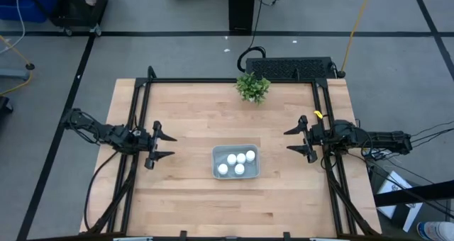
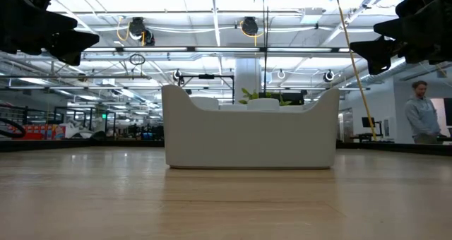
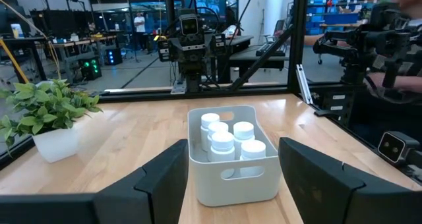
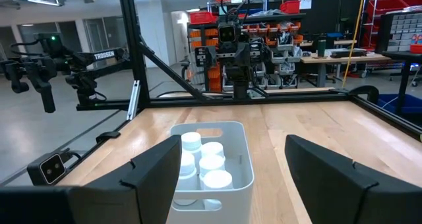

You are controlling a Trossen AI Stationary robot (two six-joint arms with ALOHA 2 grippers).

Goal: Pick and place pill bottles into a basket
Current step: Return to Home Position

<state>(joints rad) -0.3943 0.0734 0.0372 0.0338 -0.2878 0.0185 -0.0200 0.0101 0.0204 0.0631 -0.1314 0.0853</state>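
Observation:
The pale grey-blue basket [image 1: 235,161] stands on the table near its front middle. Several white pill bottles [image 1: 236,163] stand upright inside it; they also show in the left wrist view [image 3: 228,140] and in the right wrist view [image 4: 203,159]. My left gripper [image 1: 164,146] hovers open and empty left of the basket, fingers pointing at it. My right gripper [image 1: 296,140] hovers open and empty right of the basket, fingers pointing at it. In the low view the basket [image 2: 251,135] stands in the middle with both grippers high above the table.
A small green plant in a white pot [image 1: 253,88] stands at the table's far edge, behind the basket. Black frame rails [image 1: 142,113] run along the table's left, right and far sides. A person [image 2: 422,113] stands in the room beyond the table.

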